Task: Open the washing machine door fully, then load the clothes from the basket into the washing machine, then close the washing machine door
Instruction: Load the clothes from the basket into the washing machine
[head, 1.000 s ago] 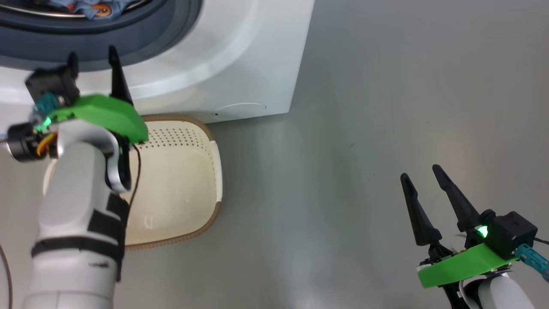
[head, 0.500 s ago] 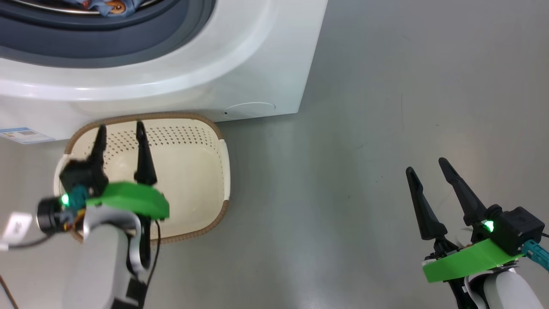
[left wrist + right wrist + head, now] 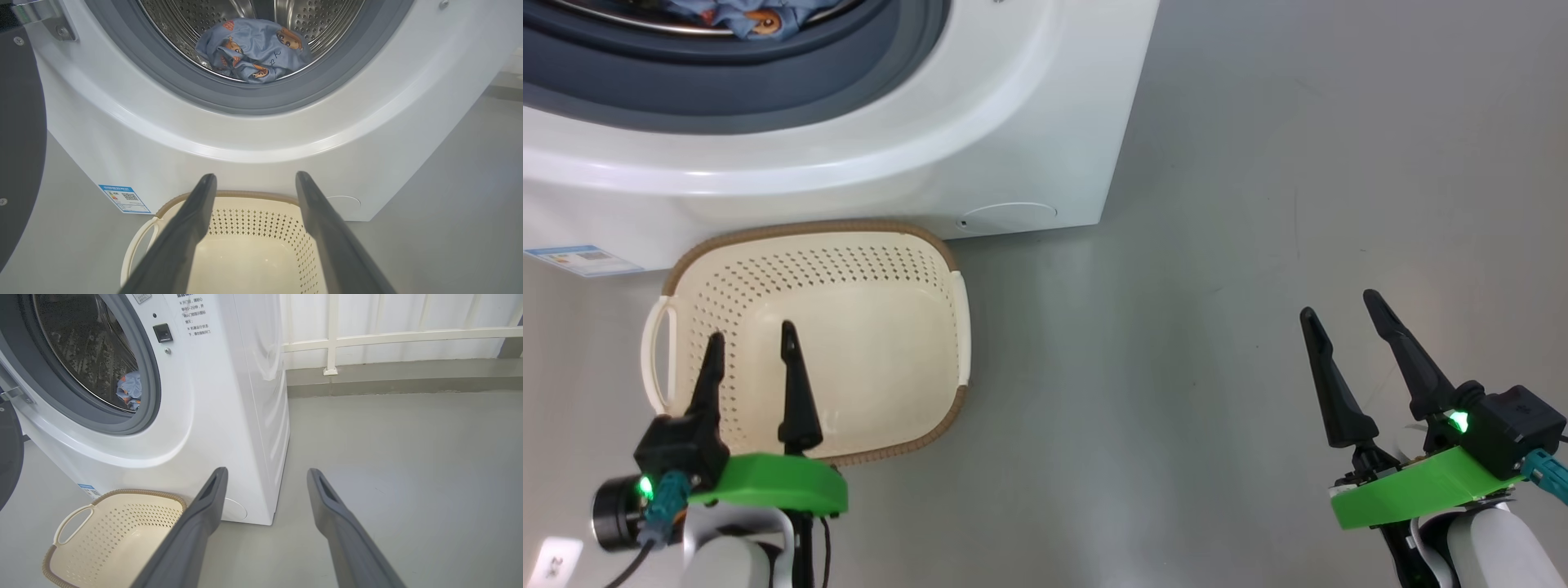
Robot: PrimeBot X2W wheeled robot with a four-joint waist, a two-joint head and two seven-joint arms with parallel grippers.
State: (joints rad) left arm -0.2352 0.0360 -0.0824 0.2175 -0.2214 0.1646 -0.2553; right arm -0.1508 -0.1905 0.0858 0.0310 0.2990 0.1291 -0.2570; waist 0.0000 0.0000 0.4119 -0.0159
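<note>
On the grey floor (image 3: 1217, 245), head view: the washing machine (image 3: 980, 122) takes the top left, with its front corner jutting toward centre. The basket (image 3: 809, 229) sits just in front of its base; touching or not, can't tell. Its bare cream bottom shows. Light-blue clothes (image 3: 743, 16) w/ orange figures peek over the gasket (image 3: 768, 90) at the top edge. The left gripper (image 3: 751, 330) hangs over the basket's near half, fingers apart, nothing btwn them. The right gripper (image 3: 1340, 301) is well apart on the right over open floor, fingers spread, gripping nothing. There's wide free floor btwn the basket and that gripper.

Left wrist view: the drum (image 3: 318, 20) is wide open, and the clothes (image 3: 253, 51) lie bunched at its bottom, just behind the gasket (image 3: 245, 102). The washing machine door (image 3: 18, 143) is swung out along the left edge, w/ its hinge (image 3: 41, 16) at top left. A label sticker (image 3: 122, 199) sits low on the front. The left gripper (image 3: 255, 174) is released, and its fingers frame the basket (image 3: 261, 222) below.

Right wrist view: the washing machine (image 3: 212, 396) is seen at an angle, w/ the clothes (image 3: 130, 392) visible low in the opening. The basket (image 3: 122, 522) is at lower left, by the machine's foot. The right gripper (image 3: 266, 470) is unclenched and points at the machine's front corner. Open floor runs right to a white railing (image 3: 367, 335) at the wall.
</note>
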